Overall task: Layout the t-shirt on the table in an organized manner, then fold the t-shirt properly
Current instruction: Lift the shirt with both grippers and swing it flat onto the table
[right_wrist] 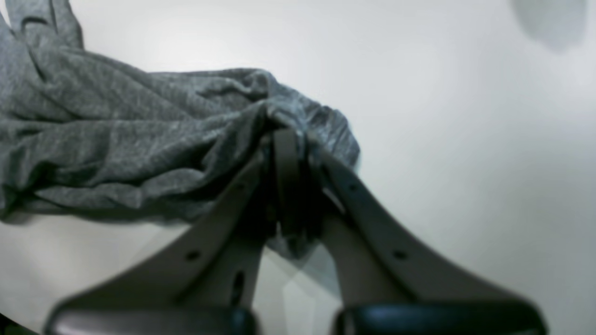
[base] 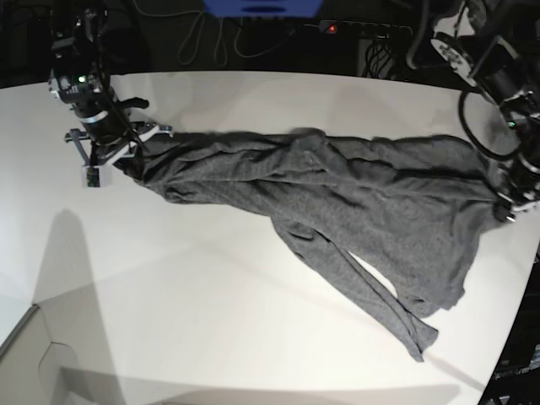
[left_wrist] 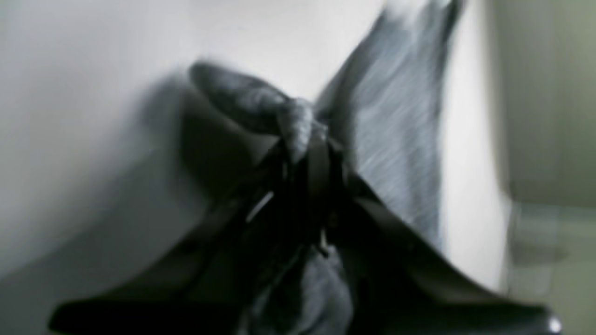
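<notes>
Table [base: 211, 337] first: broad, matte white, curved along the near edge, filling most of the base view. T-shirt [base: 337, 198] next, dark heather-grey, plain, no print, stretched lengthwise across the far half of the tabletop between both arms, rumpled into long ridges. One long strip of it, sleeve or hem impossible to call, trailing off toward the near right corner and lying flat.

Right gripper [right_wrist: 286, 135] at the base view's left end: pressed together on a bunched fold of the cloth, grey knit puckered around the tips and spilling away to the left. Sharp enough in its own wrist view to read the heathered weave.

Left gripper [left_wrist: 307, 139] at the base view's right end, by the table edge: pinched on a twisted knot of fabric, with a broad band of shirt rising up and to the right. Heavily smeared with blur, edges soft, weave barely legible.

Hard to make out: which part of the garment each claw has. Left claw nearly lost in the base view behind the arm and cloth at the frame's edge. Far side dark, only cables and a blue shape [base: 261, 7] showing.

Only from the base view: the shirt's whole spread. Only from the wrist views: the pinches themselves.
</notes>
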Controlling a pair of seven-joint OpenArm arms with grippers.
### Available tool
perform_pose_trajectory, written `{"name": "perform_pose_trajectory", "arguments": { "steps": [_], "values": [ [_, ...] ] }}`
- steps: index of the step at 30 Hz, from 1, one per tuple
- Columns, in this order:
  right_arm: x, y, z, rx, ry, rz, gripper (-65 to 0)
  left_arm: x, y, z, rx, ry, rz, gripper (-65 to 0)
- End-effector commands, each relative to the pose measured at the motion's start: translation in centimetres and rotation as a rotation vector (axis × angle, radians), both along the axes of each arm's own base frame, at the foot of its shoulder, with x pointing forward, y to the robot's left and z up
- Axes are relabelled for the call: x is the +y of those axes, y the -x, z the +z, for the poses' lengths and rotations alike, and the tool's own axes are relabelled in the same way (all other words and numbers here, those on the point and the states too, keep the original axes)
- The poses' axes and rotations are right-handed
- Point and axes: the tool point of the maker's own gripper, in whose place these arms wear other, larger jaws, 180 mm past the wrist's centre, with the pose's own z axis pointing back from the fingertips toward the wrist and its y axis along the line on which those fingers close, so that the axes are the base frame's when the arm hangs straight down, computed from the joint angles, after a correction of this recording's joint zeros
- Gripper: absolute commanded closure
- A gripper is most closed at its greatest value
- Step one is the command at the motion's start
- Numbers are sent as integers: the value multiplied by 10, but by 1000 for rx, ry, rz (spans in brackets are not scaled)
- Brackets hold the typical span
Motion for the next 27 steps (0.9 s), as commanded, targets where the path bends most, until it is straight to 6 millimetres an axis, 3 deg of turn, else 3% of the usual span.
{"name": "perform_pose_trajectory", "arguments": {
  "steps": [1,7,15,23,27],
  "values": [
    [-1,-7,14,-53,5,3,0,13,-10,33,-84,-36,-3,-3],
    [-1,-14,19,-74,4,5,0,44,1,71,-195,-17,42,-3],
    [-4,-34,37,-133,22,13,0,49,-2,82,-228,-19,53,-3],
    [-15,-83,87,-287,74,30,0,-8,-86,136,-358,-9,-98,-3],
    [-29,-122,107,-342,82,-4,0,-28,-131,153,-366,10,-136,-3]
  ]
}}
